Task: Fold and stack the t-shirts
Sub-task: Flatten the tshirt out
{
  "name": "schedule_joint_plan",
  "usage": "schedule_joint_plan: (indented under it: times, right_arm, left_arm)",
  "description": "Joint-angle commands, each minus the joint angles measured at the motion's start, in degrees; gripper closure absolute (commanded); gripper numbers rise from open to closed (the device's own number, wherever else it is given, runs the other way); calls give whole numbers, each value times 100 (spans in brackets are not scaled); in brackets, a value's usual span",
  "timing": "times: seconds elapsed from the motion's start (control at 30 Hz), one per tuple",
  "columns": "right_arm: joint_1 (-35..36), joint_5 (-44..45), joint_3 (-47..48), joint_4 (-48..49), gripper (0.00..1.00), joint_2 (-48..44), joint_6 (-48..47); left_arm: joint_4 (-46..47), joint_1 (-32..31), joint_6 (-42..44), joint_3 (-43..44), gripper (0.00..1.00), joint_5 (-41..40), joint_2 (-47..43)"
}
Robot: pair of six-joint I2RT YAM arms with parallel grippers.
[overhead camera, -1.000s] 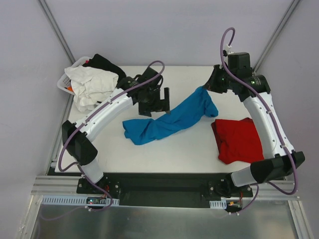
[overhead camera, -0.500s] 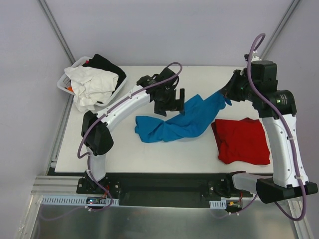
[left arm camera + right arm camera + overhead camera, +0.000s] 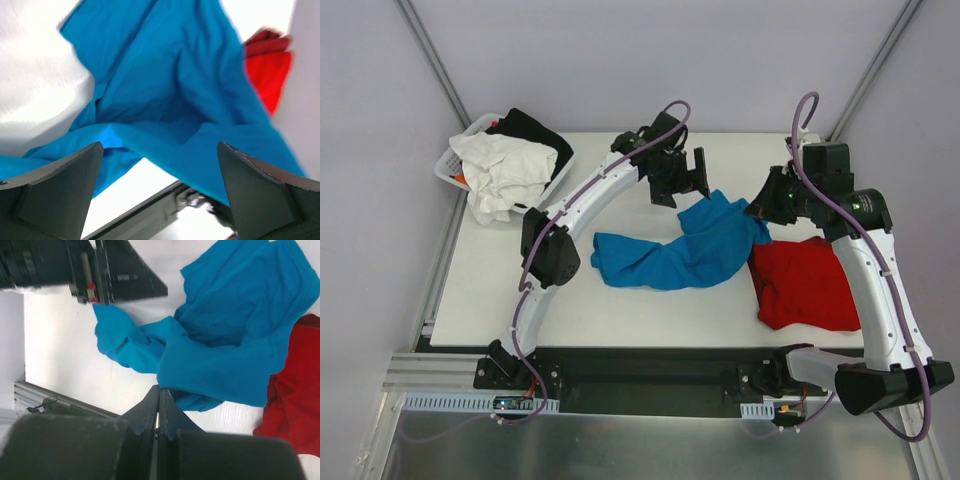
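The turquoise-blue t-shirt (image 3: 675,250) lies crumpled across the middle of the table, also seen from the left wrist (image 3: 165,90) and the right wrist (image 3: 225,340). A red t-shirt (image 3: 805,285) lies folded flat at the right, its left edge touching the blue one. My right gripper (image 3: 760,212) is shut, its tips (image 3: 159,392) pinching the blue shirt's right end well above the table. My left gripper (image 3: 688,178) hovers open over the shirt's far edge, with nothing between its fingers (image 3: 55,185). Red cloth (image 3: 267,70) shows at the upper right of the left wrist view.
A white basket (image 3: 450,165) at the table's far left corner holds a white garment (image 3: 500,175) and a black garment (image 3: 535,130). The table's near edge and the arm bases run along the bottom of the top view.
The left arm swung right and toward the back, opening a little wider. The right gripper drew the blue shirt's end rightward, then came toward the table's near edge and slightly left.
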Motion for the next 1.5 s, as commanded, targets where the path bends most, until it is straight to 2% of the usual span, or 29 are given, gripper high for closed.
schedule_joint_plan:
  times: [0.0,0.1,0.2,0.4,0.63,0.67,0.7,0.73,0.77,0.8,1.1,1.23,1.33,1.37,1.4,1.47]
  right_arm:
    - [12,-464,239,67,99,-342,-156]
    - [12,-561,328,-39,99,-386,-306]
    - [12,-526,407,-144,99,-439,-342]
    - [12,-806,521,-329,99,-466,-359]
    - [21,-764,749,-706,99,-545,-517]
    - [12,-729,811,-750,99,-545,-570]
    - [21,-659,803,-794,99,-553,-596]
    - [21,-623,776,-803,99,-562,-614]
    - [21,-571,689,-804,99,-571,-623]
    - [21,-501,636,-821,99,-588,-623]
    - [21,237,-357,-830,99,-536,-693]
    - [21,344,-874,-698,99,-317,-632]
    - [21,265,-1069,-663,99,218,-667]
    - [30,195,-1130,-680,99,620,-719]
    - [82,160,-1157,-654,99,798,-737]
    - [161,194,-1079,-584,99,1150,-772]
  left_arm:
    - [128,395,-482,364,1,821,268]
    - [199,326,-168,302,1,1365,480]
    - [295,71,228,-57,1,1429,288]
    - [593,-299,379,-1375,1,1666,85]
    - [752,-888,511,-920,2,2351,594]
    - [762,-984,537,-859,7,2474,621]
    - [788,-1028,537,-763,19,2527,638]
    - [805,-1064,537,-744,61,2510,612]
    - [823,-1081,485,-753,86,2336,551]
    - [823,-1090,458,-849,100,2230,377]
    - [841,-880,493,-1797,100,754,-1478]
    - [832,-792,502,-2018,100,620,-2138]
    - [788,-765,432,-2272,100,664,-2437]
    - [797,-765,388,-2500,99,673,-2551]
    - [797,-774,362,-2641,88,690,-2604]
    - [797,-791,318,-3027,82,734,-2701]
